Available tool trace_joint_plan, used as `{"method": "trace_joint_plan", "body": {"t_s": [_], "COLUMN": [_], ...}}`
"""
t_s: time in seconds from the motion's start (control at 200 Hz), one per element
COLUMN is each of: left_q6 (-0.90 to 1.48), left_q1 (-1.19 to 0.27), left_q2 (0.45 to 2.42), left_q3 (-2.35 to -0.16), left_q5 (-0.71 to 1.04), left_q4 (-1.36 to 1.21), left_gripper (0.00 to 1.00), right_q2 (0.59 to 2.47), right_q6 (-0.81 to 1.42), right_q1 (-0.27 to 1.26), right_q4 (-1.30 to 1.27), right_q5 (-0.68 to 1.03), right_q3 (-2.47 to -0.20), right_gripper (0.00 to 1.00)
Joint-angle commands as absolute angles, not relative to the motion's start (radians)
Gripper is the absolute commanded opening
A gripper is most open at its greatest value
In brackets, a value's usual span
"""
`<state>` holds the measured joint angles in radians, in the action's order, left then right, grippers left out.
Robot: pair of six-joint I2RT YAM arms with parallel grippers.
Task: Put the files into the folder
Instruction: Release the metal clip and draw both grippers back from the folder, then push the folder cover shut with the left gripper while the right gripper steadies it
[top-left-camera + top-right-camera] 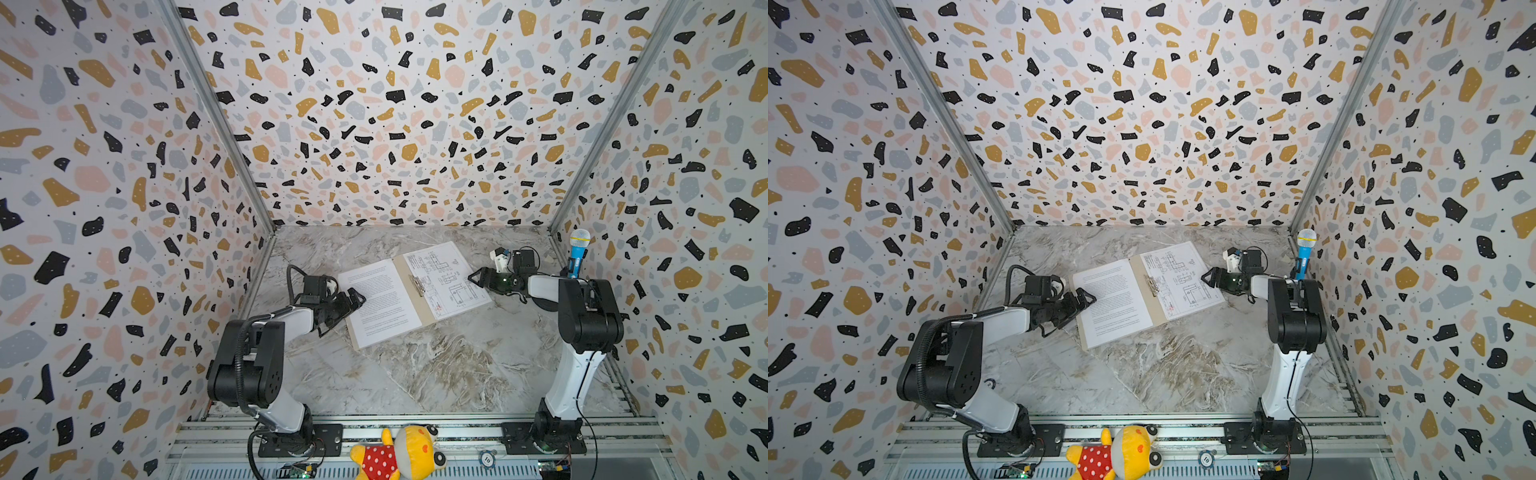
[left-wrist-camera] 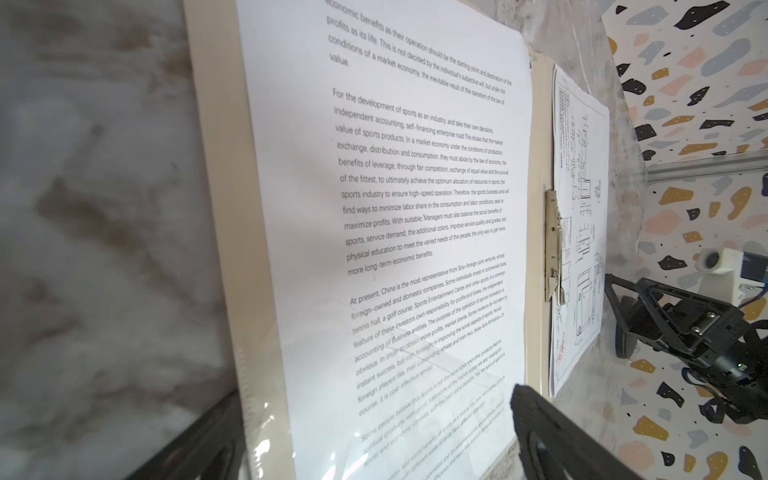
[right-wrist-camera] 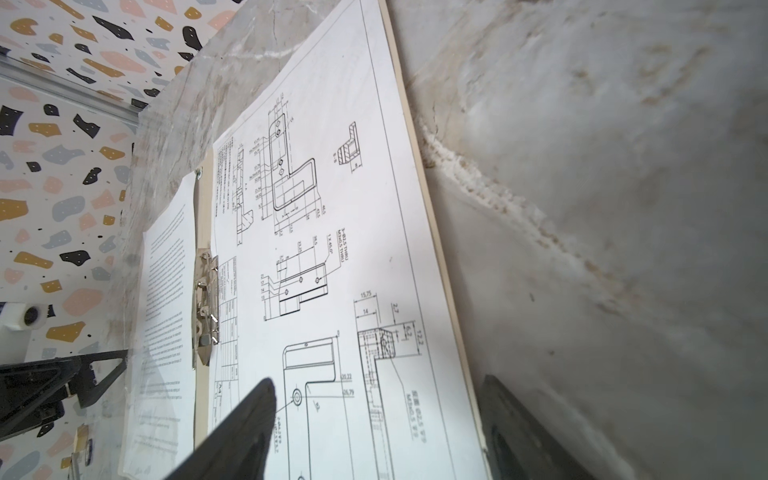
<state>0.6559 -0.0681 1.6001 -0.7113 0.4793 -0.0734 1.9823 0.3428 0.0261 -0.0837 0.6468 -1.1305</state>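
The beige folder lies open on the marble table in both top views, a metal clip at its spine. A text sheet covers its left half and a drawing sheet its right half. My left gripper is open at the folder's left edge; in the left wrist view one finger is over the text sheet and the other is beside the beige edge. My right gripper is open at the right edge, its fingers straddling the edge of the drawing sheet.
A blue toy microphone stands by the right wall behind the right arm. A yellow plush toy and a small round chip lie on the front rail. Patterned walls close in the left, right and back sides.
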Motion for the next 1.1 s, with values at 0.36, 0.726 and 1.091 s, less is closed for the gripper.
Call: {"method": "trace_joint_plan", "body": {"t_s": [0.36, 0.726, 1.091], "left_q6": [0.727, 0.829, 0.869], "left_q1": [-0.071, -0.071, -0.076], "left_q2": [1.497, 1.382, 1.282], "left_q3": [-0.644, -0.705, -0.782], "left_q5": [0.571, 0.593, 0.551], "left_q4": [-0.093, -0.146, -0.110], "left_gripper": [1.00, 1.00, 0.99], "right_q2": [1.863, 1.772, 1.723], "right_q6": [0.392, 0.414, 0.458], "right_q1": [0.066, 0.123, 0.189], "right_q4": [-0.015, -0.029, -0.079], "right_q5": [0.653, 0.635, 0.620], "right_q3": [-0.982, -0.886, -0.788], "right_gripper": [0.76, 0.76, 0.76]}}
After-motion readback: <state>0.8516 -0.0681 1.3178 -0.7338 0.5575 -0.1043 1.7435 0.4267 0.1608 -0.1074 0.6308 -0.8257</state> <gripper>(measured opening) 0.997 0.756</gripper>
